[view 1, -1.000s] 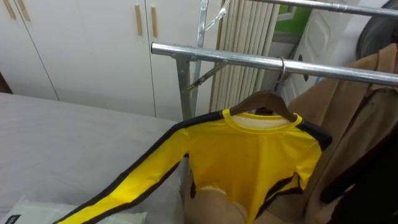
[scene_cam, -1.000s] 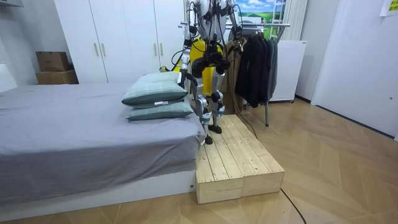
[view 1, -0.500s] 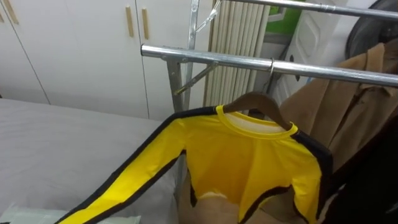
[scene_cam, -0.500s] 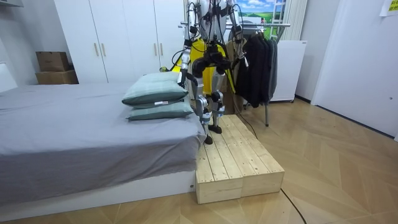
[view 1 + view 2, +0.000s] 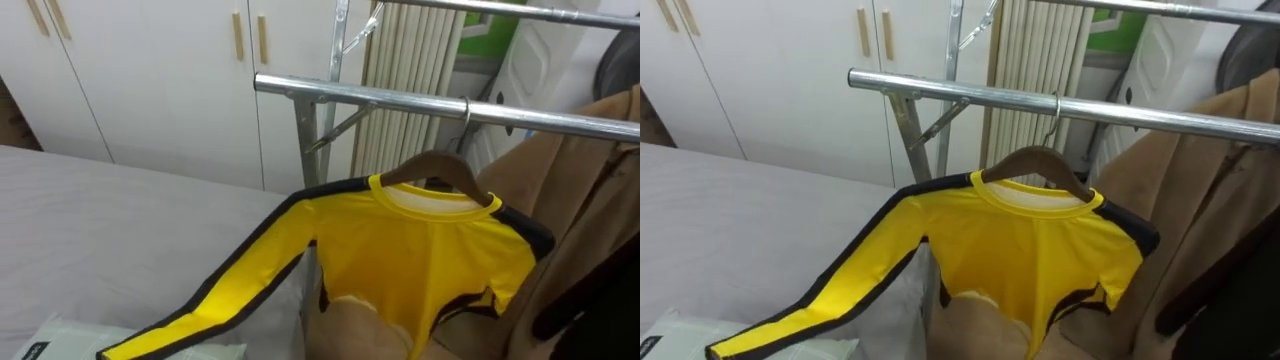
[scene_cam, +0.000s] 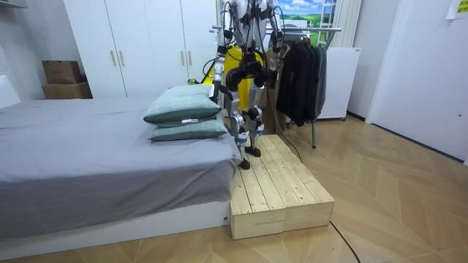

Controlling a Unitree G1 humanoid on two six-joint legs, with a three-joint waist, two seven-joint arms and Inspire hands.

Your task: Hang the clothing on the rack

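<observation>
Hanging from a wooden hanger (image 5: 440, 166) whose hook sits over the metal rail (image 5: 390, 97), the yellow shirt (image 5: 425, 250) with black stripes is on the clothes rack, near the rail's open left end. Its left sleeve stretches down and away from the rack, over the edge of the grey bed (image 5: 110, 220) and onto a pale pillow (image 5: 60, 338) at the lower left. A tan coat (image 5: 565, 200) hangs just to the shirt's right on the same rail, and a tan rounded shape (image 5: 350, 328), which cannot be identified, overlaps the shirt's hem. White wardrobe doors (image 5: 160, 70) stand behind the bed. In the room view the robot stands upright on a wooden platform (image 6: 281, 191) at the foot of the bed, facing the rack, with dark clothes (image 6: 300, 73) farther along it. Its left hand (image 6: 218, 88) and right hand (image 6: 268, 73) are too small there to tell whether they are open or closed.
</observation>
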